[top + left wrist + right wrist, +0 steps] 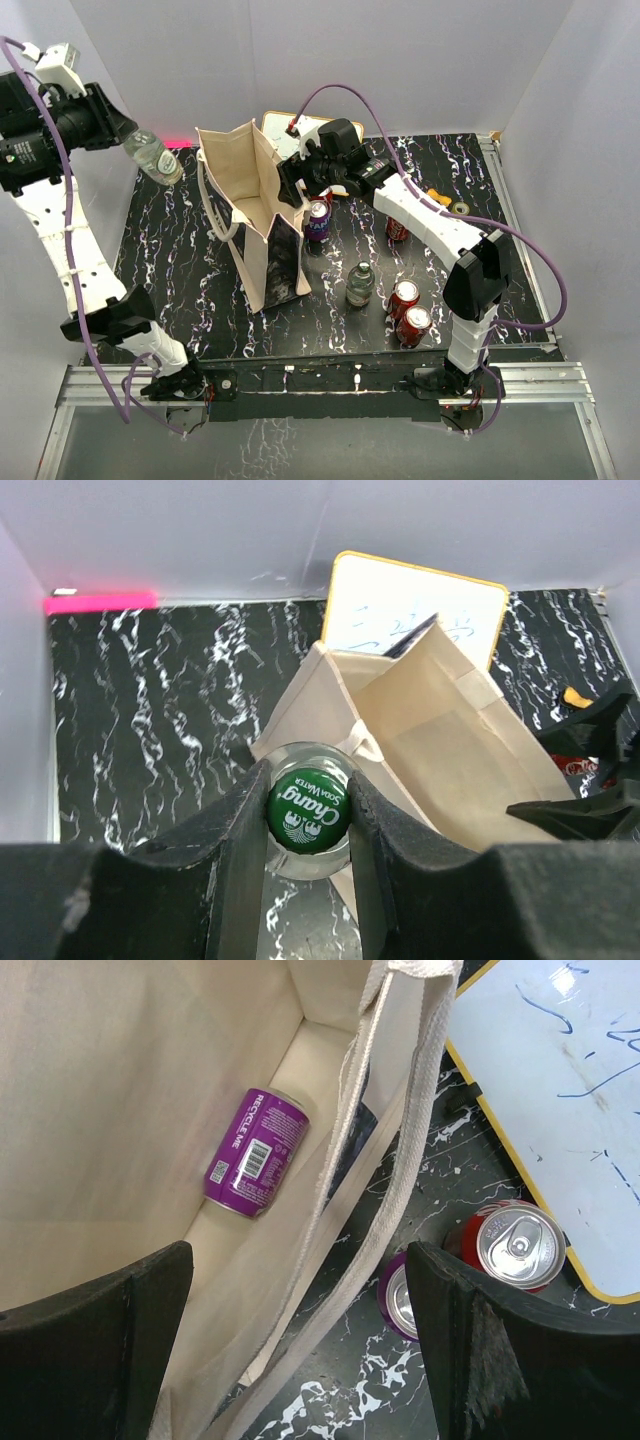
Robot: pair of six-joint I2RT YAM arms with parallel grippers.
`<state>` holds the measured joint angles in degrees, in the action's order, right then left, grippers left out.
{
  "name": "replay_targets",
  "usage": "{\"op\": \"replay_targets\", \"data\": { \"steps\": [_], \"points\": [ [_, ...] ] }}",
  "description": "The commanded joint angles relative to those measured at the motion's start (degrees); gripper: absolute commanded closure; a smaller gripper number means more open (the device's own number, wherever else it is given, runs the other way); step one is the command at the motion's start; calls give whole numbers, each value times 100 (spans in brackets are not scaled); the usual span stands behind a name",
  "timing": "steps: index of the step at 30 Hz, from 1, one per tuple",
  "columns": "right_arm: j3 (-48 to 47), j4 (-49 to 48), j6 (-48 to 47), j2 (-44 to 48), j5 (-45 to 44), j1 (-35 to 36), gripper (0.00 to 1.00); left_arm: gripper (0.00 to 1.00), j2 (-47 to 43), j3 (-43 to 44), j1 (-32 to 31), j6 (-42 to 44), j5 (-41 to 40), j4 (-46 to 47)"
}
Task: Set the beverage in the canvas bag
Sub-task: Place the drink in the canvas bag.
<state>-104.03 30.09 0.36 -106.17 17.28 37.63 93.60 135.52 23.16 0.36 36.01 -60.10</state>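
A clear soda-water bottle (152, 157) with a green cap (308, 806) hangs in the air up and to the left of the canvas bag (250, 215). My left gripper (133, 142) is shut on its neck, and its fingers (240, 830) press the cap from both sides. The beige bag (440, 750) stands open. My right gripper (293, 183) is open astride the bag's right wall: in the right wrist view one finger (100, 1340) is inside and the other outside, with the wall and a handle (395, 1110) between them. A purple can (255, 1152) lies on the bag's floor.
To the right of the bag stand a purple can (317, 220), a red can (397, 229), a green-capped bottle (359, 284) and two red cans (408, 310) near the front edge. A white yellow-framed board (415, 615) leans behind the bag. Pink tape (100, 602) marks the back left.
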Motion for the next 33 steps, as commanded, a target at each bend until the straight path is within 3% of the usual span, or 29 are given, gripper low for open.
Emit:
{"op": "replay_targets", "data": {
  "steps": [1,15,23,28,33],
  "points": [
    [-359,21,-36,-50,-160,83,10,100,20,815,-434,-279,295,976],
    [-223,15,-181,7,-437,319,10,100,535,1312,-1596,-268,-14,1602],
    [-310,-60,-180,-35,-461,367,10,100,814,1288,-2706,291,-473,1368],
    [-318,-155,-135,44,-616,372,9,100,895,936,-2970,432,-575,1247],
    [-194,-232,-116,163,-803,370,8,100,706,56,-2979,506,-476,1486]
  ]
}}
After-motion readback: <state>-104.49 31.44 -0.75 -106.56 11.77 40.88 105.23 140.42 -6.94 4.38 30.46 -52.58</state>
